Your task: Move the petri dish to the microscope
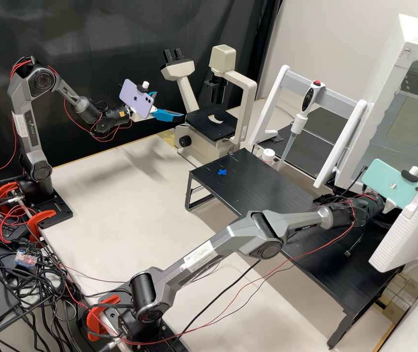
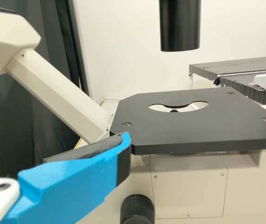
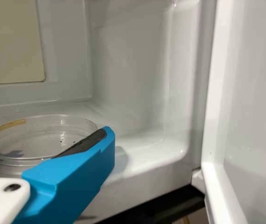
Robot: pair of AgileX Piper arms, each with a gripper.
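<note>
One petri dish (image 3: 35, 140), inside the white chamber (image 3: 140, 144), round, no long axis | right end effector (image 3: 49, 129): we have it clasped about the dish's sides | microscope stage (image 1: 204, 124) well apart, nearer our left end effector (image 1: 169, 104), spread wide | we'd withdraw first, then cross | arm label (image 1: 199, 255): we leave unread
</note>
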